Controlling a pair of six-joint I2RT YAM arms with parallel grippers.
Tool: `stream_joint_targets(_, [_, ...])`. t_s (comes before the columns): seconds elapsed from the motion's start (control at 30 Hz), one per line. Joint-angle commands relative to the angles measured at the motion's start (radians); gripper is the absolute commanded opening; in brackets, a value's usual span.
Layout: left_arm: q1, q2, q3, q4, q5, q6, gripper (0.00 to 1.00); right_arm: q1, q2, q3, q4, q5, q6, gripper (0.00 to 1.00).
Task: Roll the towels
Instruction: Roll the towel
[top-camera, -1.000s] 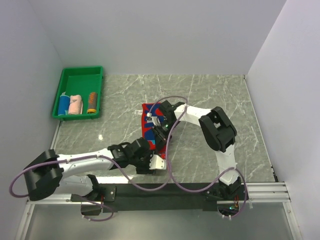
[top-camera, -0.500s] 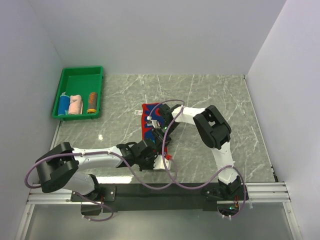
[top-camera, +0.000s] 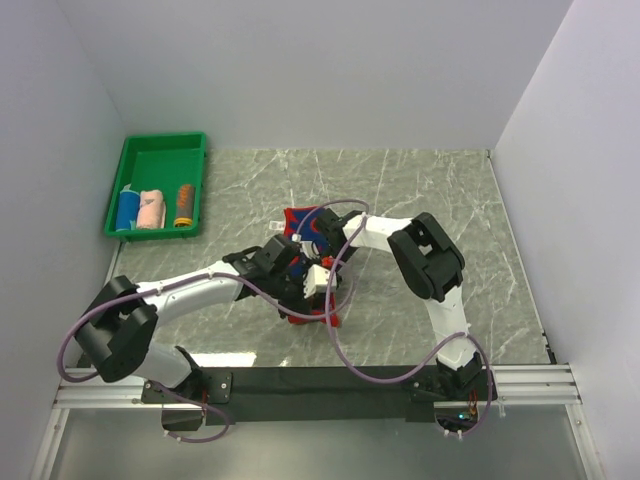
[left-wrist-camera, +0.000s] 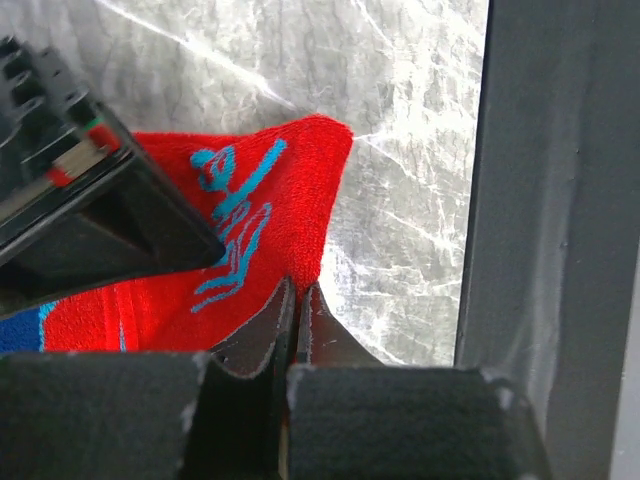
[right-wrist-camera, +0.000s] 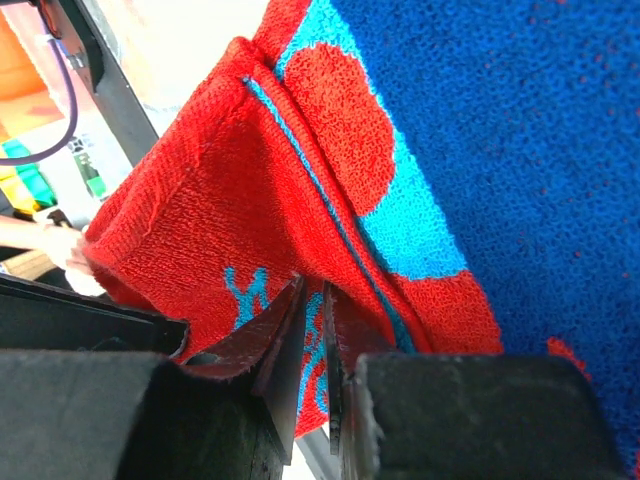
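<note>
The red-and-blue patterned towel (top-camera: 296, 220) lies bunched at the middle of the marble table, partly hidden under both wrists. My left gripper (left-wrist-camera: 298, 288) is shut on the towel's red edge (left-wrist-camera: 290, 190) near a corner, and it shows from above as the left gripper (top-camera: 316, 298). My right gripper (right-wrist-camera: 312, 292) is shut on a raised fold of the same towel (right-wrist-camera: 230, 190), and it shows from above as the right gripper (top-camera: 312, 240). The two grippers sit close together. Rolled blue (top-camera: 127, 210), pale pink (top-camera: 152, 209) and orange (top-camera: 184, 205) towels lie in the tray.
The green plastic tray (top-camera: 160, 150) stands at the far left by the left wall. White walls close in the table on the left, back and right. The black rail (top-camera: 330, 380) with the arm bases runs along the near edge.
My left gripper has shut on the towel's near edge and carried it away from the table's front, toward the right gripper. The towel has gone from flat to bunched. The right gripper has barely moved.
</note>
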Motion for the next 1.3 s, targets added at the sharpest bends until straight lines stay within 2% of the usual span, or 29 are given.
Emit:
stream_joint_targets(0.0, [0.044,0.012,0.036,-0.005,0.076,-0.049,0.01,0.025,-0.029,-0.025,0.036,0.093,-0.026,0.20])
stream_joint_targets(0.2, [0.169,0.079,0.078,-0.046,0.147,-0.050,0.01,0.026,-0.055,-0.004,0.002,0.101,-0.042,0.20])
stream_joint_targets(0.57, [0.177,0.064,0.072,-0.094,0.199,0.007,0.01,-0.021,-0.103,0.165,-0.061,0.132,-0.027,0.26])
stream_joint_targets(0.7, [0.177,0.055,0.066,-0.089,0.196,0.007,0.01,-0.041,-0.086,0.164,-0.033,0.164,-0.012,0.27])
stream_joint_targets(0.93, [0.184,0.074,0.079,-0.059,0.171,-0.013,0.01,-0.038,0.041,0.135,-0.001,0.167,0.013,0.22])
stream_joint_targets(1.27, [0.223,0.177,0.122,0.016,0.107,-0.007,0.01,-0.043,0.075,0.135,0.005,0.147,0.005,0.16])
